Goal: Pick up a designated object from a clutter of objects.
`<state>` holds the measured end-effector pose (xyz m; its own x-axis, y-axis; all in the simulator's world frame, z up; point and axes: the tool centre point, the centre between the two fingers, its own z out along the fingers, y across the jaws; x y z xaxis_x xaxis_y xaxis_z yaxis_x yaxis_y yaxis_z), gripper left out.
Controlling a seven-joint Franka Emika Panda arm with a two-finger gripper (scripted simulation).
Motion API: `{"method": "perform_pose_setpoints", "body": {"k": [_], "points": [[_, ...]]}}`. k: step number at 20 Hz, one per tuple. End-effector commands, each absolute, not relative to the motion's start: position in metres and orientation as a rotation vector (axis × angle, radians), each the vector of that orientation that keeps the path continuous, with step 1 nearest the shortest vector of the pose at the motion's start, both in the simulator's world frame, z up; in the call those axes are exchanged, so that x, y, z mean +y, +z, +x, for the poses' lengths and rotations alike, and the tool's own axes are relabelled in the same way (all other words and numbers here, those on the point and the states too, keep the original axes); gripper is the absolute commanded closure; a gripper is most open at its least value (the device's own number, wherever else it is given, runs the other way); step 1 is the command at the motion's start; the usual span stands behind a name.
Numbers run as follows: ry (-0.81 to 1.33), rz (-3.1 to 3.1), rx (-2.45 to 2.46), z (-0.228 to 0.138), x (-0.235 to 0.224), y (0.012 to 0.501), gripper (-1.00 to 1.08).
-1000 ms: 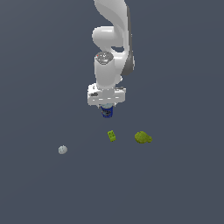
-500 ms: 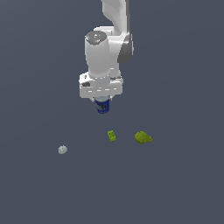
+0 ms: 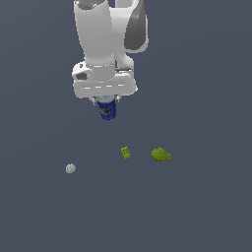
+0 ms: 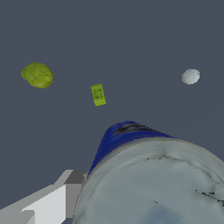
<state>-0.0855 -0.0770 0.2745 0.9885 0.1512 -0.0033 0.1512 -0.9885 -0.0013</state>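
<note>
Since the earlier frames the arm has carried the can higher and toward the exterior view's left, and the claw [image 3: 106, 102] now hangs well above the floor with the blue can [image 3: 107, 109] clamped between its fingers. Most of the can shows below the white hand in the exterior view; it hangs roughly upright, clear of the ground and well apart from the other things.

From the wrist camera the can [image 4: 131, 140] fills much of the picture: its pale grey-silver top sits closest to the lens, with dark cracks or smudges across it, and a band of dark blue side wall curves behind. A dark and pale streak runs across the blue wall near its far edge, but no brand or words can be read on the label in either view. One white finger [image 4: 48, 201] presses against the can's side.

Three small things remain on the dark grey floor [image 3: 206, 206]. The green studded block [image 3: 126, 153] lies nearest below the can, with the olive-yellow lump [image 3: 160, 155] just beside it toward the exterior view's right. The pale grey ball [image 3: 71, 169] rests well apart from both, off toward the exterior view's left.
</note>
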Motion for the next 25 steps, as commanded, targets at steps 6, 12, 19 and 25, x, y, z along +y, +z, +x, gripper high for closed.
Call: {"method": "perform_pose_setpoints", "body": {"k": [6, 12, 19, 25], "points": [[0.001, -3.132, -0.238, -0.064, -0.097, 0.343, 1.08], [0.001, -3.132, -0.238, -0.050, -0.109, 0.380, 1.08], [0.000, -3.132, -0.239, -0.041, -0.116, 0.404, 1.08], [0.000, -3.132, -0.239, -0.038, -0.117, 0.409, 1.08]]}}
